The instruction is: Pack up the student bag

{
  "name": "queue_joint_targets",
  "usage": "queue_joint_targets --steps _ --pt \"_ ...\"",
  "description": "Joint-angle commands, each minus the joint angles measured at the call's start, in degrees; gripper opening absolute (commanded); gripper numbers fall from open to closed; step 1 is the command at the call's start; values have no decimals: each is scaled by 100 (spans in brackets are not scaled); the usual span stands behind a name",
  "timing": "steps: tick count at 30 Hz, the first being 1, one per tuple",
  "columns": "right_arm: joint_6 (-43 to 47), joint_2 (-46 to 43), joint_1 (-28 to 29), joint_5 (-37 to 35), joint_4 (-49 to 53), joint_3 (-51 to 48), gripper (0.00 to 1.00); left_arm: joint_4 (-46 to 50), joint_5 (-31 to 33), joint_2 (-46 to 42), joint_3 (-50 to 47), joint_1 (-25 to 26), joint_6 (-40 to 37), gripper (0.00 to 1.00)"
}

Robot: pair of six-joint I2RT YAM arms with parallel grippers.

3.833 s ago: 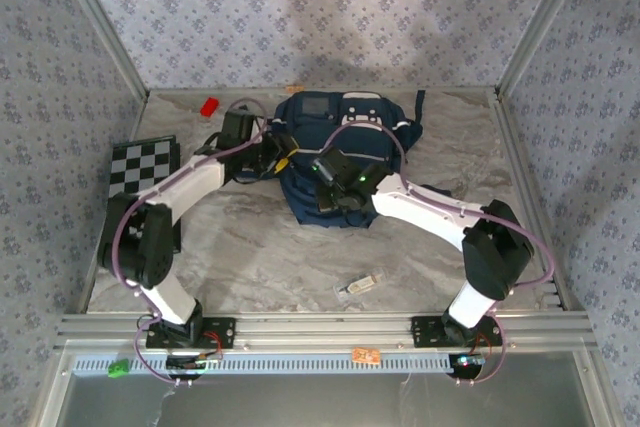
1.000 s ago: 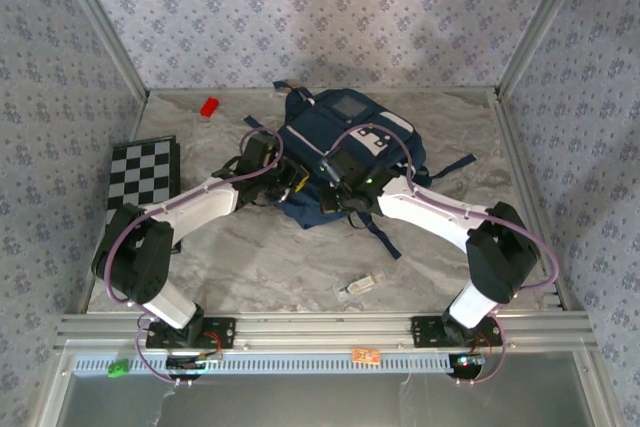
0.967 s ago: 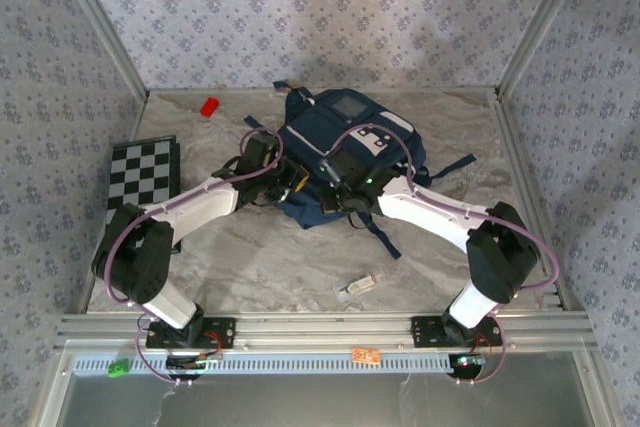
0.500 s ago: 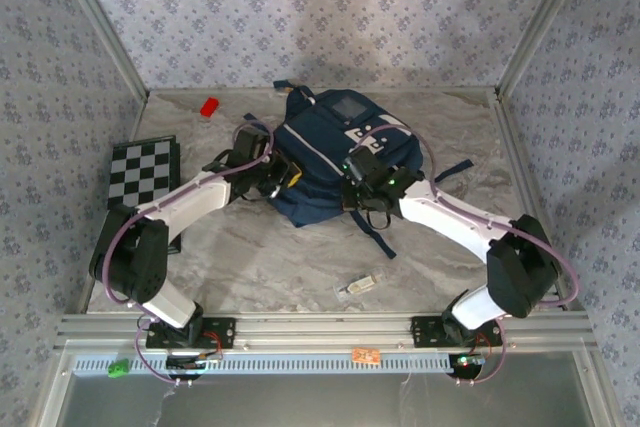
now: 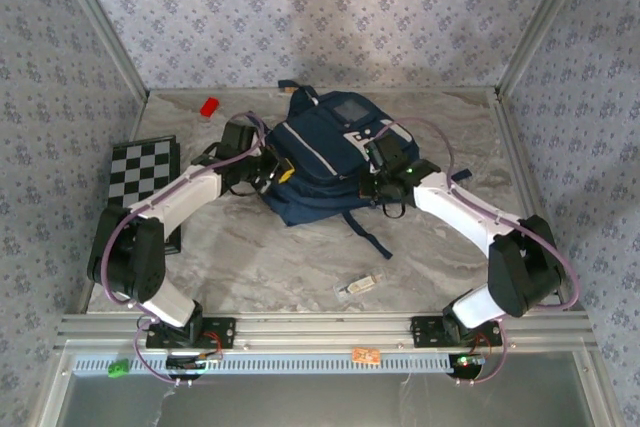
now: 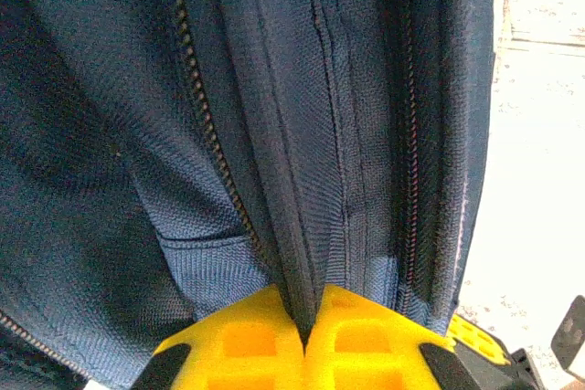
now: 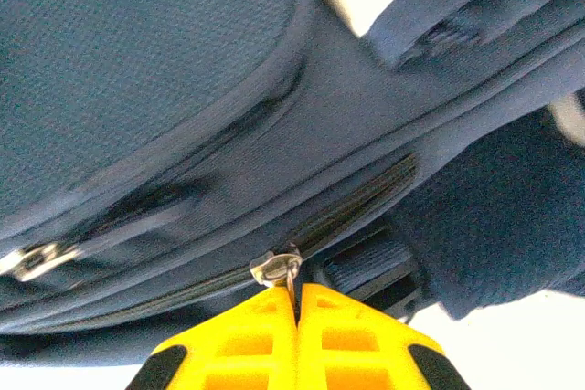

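Student bag: navy with white trim, lying on the far middle of the table, front side up, handle end toward the back wall.
Bag strap: a dark strap trails from the bag's near edge onto the marble surface, toward the arms.
Left gripper: at the bag's left side, its yellow fingers clenched on a raised fold of navy fabric that runs between two zipper lines.
Right gripper: at the bag's right side, yellow fingers pressed together, pinching the small metal zipper pull that hangs from a zipper track on the bag's edge.
Zipper under the right gripper: the track runs diagonally across the wrist view; whether it is parted beside the pull is hard to tell.
Checkerboard: black-and-white, flat on the table's left edge, well apart from the bag.
Red block: small, near the far left corner, apart from the bag.
Small clear item: lies on the near part of the table, between the two arm bases and the bag.
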State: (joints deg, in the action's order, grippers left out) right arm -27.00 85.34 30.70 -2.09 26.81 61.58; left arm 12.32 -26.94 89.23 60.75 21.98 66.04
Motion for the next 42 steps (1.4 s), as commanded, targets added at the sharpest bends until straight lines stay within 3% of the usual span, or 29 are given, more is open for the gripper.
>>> queue_joint_targets --steps 1,8,10,21,29,35,42 --pt "187 122 -412 -468 514 -155 0 80 379 -244 -2 -410 -279 0" --pt "225 159 -199 -326 294 -95 0 197 163 -127 164 -457 -662 0" --pt "198 123 -132 -236 340 -44 0 316 161 -166 232 -449 -842 7" --pt "-147 -498 7 555 251 -244 42 1066 710 -675 192 -49 -1300 52" --pt "-146 -673 -186 1725 223 -90 69 1669 2182 -1025 248 884 -1274 72" --pt "-388 -336 -526 2311 60 69 74 2000 3462 -952 476 1812 -1011 86" --pt "-543 -17 -950 2853 -236 155 73 2166 4400 -575 898 2527 -648 98"
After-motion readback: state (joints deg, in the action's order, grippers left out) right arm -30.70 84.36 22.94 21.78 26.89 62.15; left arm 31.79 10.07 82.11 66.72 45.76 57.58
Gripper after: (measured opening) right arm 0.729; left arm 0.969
